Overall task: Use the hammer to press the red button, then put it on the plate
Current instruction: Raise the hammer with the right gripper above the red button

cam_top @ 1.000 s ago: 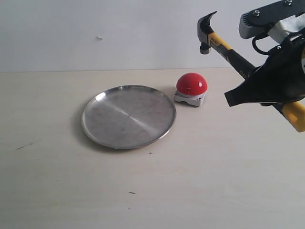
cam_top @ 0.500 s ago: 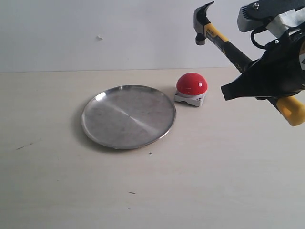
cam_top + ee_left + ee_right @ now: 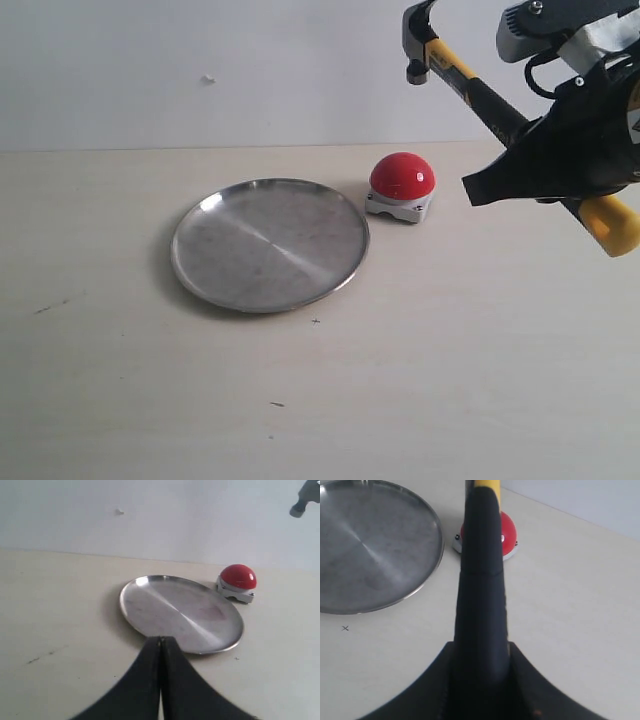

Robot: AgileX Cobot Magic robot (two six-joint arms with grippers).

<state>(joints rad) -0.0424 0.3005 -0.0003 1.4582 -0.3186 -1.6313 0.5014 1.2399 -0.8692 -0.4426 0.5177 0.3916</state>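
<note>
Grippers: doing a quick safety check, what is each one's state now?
Left gripper: closed, holding nothing.
Right gripper: closed on the hammer.

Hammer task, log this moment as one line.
hammer: in right jaws, head high above button | button: on table beside plate | plate: empty | left jaws: shut, empty

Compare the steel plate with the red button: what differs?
The round, shiny stainless-steel plate is wide and shallow; the glossy red dome button is much smaller and taller. The plate is bare metal; the button has a light-grey square base. Both are round, on the table.
</note>
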